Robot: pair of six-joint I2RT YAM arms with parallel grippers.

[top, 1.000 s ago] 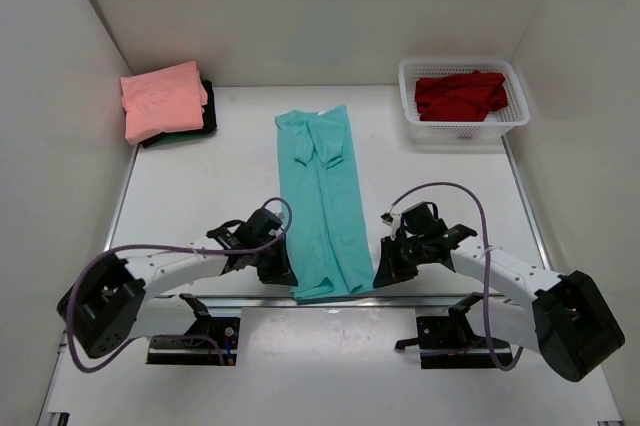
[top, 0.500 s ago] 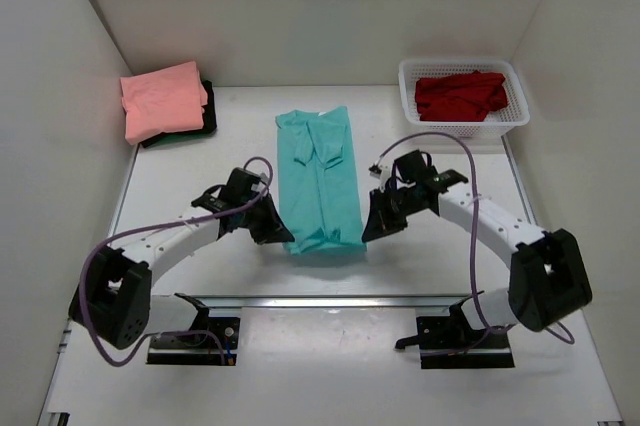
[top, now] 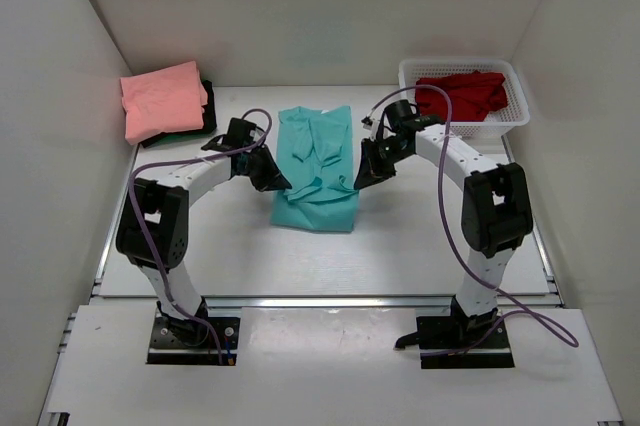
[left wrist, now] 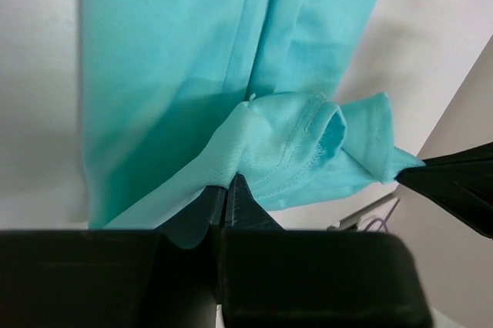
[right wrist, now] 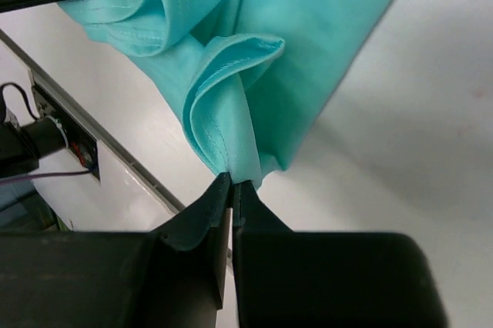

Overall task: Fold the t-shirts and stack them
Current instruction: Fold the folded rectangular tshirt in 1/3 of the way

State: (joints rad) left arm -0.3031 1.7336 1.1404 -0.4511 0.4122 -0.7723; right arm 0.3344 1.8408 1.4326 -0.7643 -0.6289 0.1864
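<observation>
Across the middle of the table [top: 420, 236] the teal t-shirt [top: 318, 146] lies as a long strip with its near end doubled back over itself. The left arm [top: 188, 179] and right arm [top: 452, 152] stretch far out and bend inward beside it. At the far left corner the salmon pink t-shirt [top: 160, 98] rests on the dark t-shirt [top: 207, 122]; the basket [top: 512, 118] at the far right corner holds the red t-shirt [top: 458, 94]. The left gripper [top: 276, 182] and the right gripper [top: 361, 179] each pinch a hem corner, jaws tight on cloth
</observation>
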